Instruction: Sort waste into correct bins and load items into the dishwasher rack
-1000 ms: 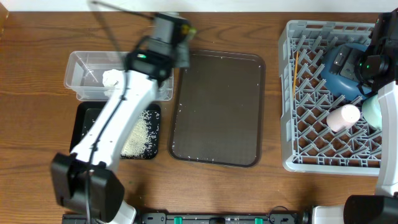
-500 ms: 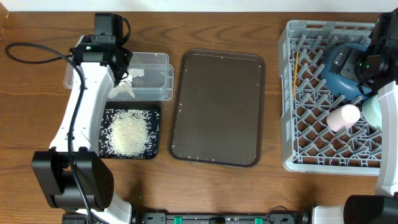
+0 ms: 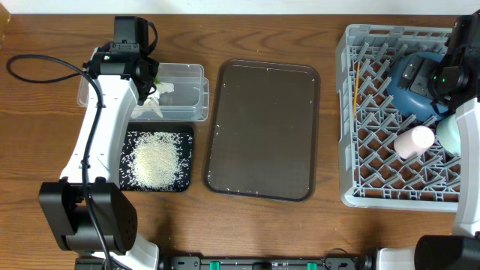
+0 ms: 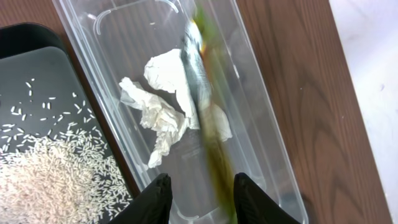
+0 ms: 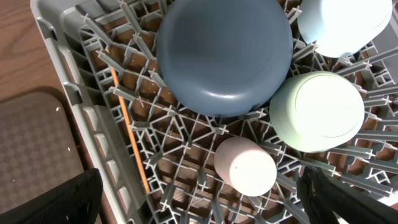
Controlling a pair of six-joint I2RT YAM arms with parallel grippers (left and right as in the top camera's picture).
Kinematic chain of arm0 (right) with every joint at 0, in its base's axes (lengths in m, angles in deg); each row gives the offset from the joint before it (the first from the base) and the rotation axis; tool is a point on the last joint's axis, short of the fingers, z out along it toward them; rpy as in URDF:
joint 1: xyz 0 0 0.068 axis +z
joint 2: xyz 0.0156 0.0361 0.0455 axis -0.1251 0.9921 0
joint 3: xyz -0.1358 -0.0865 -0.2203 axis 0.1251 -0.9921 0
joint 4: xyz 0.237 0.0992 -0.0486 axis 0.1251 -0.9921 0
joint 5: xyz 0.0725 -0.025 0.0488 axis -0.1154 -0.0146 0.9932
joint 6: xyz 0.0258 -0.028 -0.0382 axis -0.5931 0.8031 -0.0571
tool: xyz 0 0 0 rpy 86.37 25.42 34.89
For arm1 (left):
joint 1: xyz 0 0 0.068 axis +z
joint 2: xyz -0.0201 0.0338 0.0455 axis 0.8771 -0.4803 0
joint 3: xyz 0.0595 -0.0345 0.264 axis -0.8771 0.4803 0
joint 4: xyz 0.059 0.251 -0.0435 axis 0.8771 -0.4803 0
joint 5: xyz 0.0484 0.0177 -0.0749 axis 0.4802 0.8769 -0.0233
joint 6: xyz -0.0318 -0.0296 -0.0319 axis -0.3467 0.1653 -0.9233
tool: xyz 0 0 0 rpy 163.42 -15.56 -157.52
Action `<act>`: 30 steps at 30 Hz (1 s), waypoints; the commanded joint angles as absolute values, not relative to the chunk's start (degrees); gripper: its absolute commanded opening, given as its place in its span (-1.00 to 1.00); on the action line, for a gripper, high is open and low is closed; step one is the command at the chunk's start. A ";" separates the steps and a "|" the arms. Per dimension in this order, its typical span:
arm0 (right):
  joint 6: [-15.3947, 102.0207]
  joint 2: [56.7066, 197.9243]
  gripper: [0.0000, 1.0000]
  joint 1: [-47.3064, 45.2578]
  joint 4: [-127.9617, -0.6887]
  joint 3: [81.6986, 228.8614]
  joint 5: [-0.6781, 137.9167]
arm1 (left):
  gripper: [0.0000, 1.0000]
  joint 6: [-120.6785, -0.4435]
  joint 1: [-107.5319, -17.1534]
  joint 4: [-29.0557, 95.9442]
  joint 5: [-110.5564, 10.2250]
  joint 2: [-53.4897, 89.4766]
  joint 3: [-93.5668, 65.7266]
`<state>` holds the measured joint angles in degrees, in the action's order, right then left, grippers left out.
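The left claw [image 4: 204, 191] hangs over the clear tub [image 4: 273, 162], its two black fingers [image 4: 155, 199] parted wider than anything between them and pinching nothing. Through that gap and down into the tub runs the wrapper [image 4: 211, 137], smeared into a long streak while everything around it is sharp, so it is judged loose and dropping rather than held. It should handle as a scrap of thin film: almost weightless, limp, slick, apt to flutter or cling. If it has to be picked up, a pinch across a raised edge or crease would serve better than a press on its flat face. It shows yellow-green with a silvery-grey stretch, and its print is too blurred to read. Under it, on the tub's floor, lies the crumpled white tissue [image 4: 163, 109], soft and just as light. Right against the tub's long side is the black tray [image 4: 37, 68] heaped with rice [image 4: 56, 180]. Off one short end of the tub sits the brown tray [image 3: 262, 131]. Far past that is the grey rack [image 3: 346, 112], where the right claw [image 5: 202, 199] hovers spread wide and empty over the blue dish [image 5: 224, 56] and pink cup [image 5: 245, 165].
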<state>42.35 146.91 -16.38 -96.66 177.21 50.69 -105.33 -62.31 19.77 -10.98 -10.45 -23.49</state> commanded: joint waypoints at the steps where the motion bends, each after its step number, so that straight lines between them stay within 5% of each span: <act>1: 41.56 146.98 0.99 -16.64 -96.73 177.24 50.53 | -0.28 -105.64 -62.38 19.20 -10.06 -11.24 -23.12; 3: 41.56 146.98 0.98 -16.64 -96.73 177.24 50.53 | -0.04 -105.64 -62.38 18.88 -10.08 -11.24 -23.12; 6: 41.56 146.98 0.98 -16.64 -96.73 177.24 50.53 | 0.04 -105.64 -62.38 18.46 -10.19 -11.24 -23.12; 19: 41.56 146.98 0.98 -16.64 -96.73 177.24 50.53 | 0.03 -93.01 -62.33 9.57 -16.09 4.17 -23.14; 30: 41.56 146.98 0.98 -16.64 -96.73 177.24 50.53 | -0.09 -92.50 -64.43 -9.56 -15.94 25.63 -18.25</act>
